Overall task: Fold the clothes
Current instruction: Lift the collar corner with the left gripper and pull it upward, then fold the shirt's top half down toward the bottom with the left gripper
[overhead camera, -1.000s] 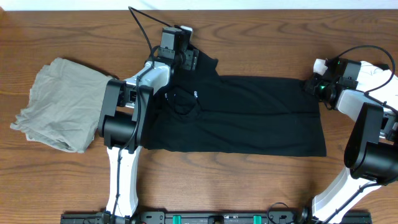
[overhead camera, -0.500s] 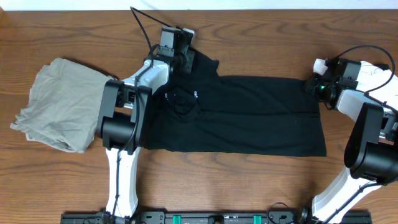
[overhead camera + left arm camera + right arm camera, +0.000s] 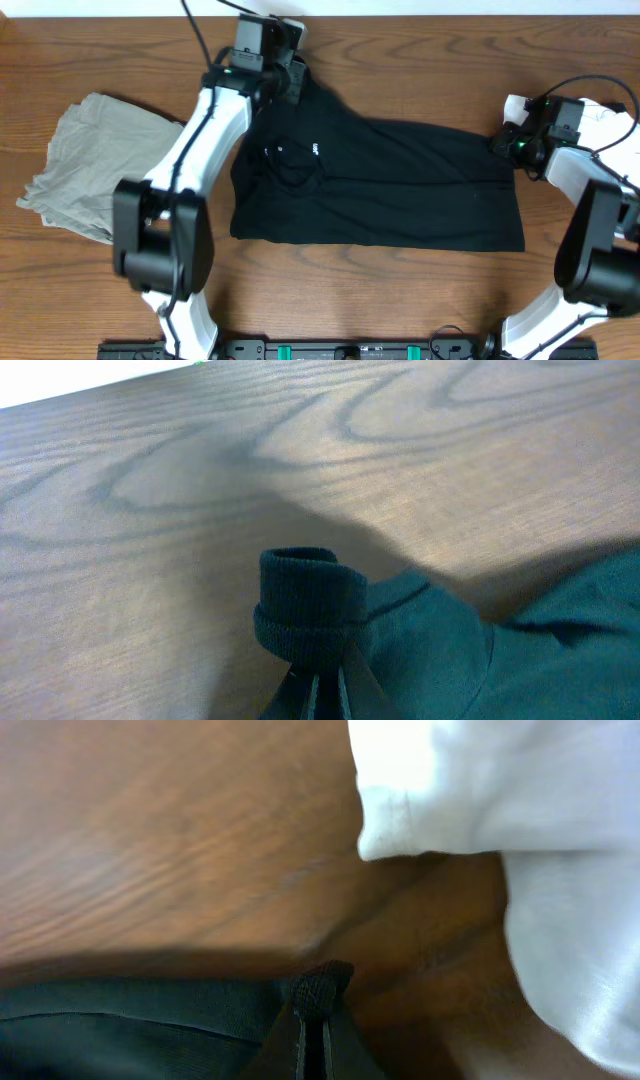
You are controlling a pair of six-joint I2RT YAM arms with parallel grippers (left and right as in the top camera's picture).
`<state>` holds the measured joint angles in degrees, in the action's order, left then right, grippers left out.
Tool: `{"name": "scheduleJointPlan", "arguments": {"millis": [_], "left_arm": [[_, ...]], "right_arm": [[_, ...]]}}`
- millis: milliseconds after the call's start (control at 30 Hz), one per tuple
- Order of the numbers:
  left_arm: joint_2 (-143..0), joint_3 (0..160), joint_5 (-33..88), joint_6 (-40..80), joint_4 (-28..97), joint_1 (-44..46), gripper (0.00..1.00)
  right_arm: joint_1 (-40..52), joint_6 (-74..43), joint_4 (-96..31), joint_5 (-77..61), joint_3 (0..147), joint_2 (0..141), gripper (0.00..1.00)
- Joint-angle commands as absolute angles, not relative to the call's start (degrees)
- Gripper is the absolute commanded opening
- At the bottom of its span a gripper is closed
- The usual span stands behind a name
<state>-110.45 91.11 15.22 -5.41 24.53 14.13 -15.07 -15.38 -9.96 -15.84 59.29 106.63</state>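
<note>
- Jaws of the left gripper [image 3: 318, 688] are nearly closed, pinching the rolled cuff [image 3: 305, 610] of the black garment [image 3: 400, 190]. The cuff stands up just above the fingertips, over bare wood.
- In the overhead view the left gripper [image 3: 292, 78] sits at the garment's far left corner, near the table's [image 3: 420, 60] far edge. The left arm stretches from the near edge up to it.
- The right gripper [image 3: 312, 1042] is likewise closed to a thin slit, clamping a small peak of black fabric at the garment's edge.
- From overhead the right gripper [image 3: 498, 142] is at the garment's far right corner.
- The black garment lies spread across the middle of the table between the two grippers, its far left corner lifted off the table. Its small white lettering [image 3: 314, 151] is on the left part.
- A white garment [image 3: 520, 820] lies just beyond the right gripper, apart from the black fabric.
- A grey garment [image 3: 95, 165] lies crumpled at the table's left, beside the left arm.
</note>
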Motion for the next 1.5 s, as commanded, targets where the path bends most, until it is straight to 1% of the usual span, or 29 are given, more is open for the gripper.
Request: {"name": "scheduleJointPlan", "arguments": {"millis": [0,233,367,633,733,833,1100,1467], "left_arm": [[-108.0,91.1,15.8,-5.5,29.3,13.4,0.06],[-105.9,91.1,15.8,-5.5,44.9,11.2,0.06],[-105.3,91.1,15.9,-4.7,48.7,9.5,0.06],[-105.1,91.1,15.9,-4.6,59.6,9.3,0.06],[-104.8,91.0,15.9,-4.4,62.6,9.3,0.06],[-104.7,90.9,16.1,-4.2,66.7,9.3,0.06],[-104.7,89.3,18.0,-2.7,73.4,9.4,0.06],[-104.7,88.1,18.8,-2.5,74.9,12.5,0.06]], "right_arm": [[-14.6,-14.5,-12.3,-15.2,59.0,100.5,0.01],[-14.6,-14.5,-23.2,-12.7,59.0,92.1,0.01],[-14.6,-14.5,-28.2,-9.9,59.0,89.2,0.01],[-14.6,-14.6,-37.0,-4.4,59.0,88.4,0.01],[-14.6,-16.3,-39.0,-0.5,59.0,88.4,0.01],[-14.7,-16.5,-40.2,0.2,59.0,88.4,0.01],[-14.7,-16.5,-41.5,0.2,59.0,88.4,0.01],[-14.7,-16.4,-42.7,0.2,59.0,88.4,0.01]]}}
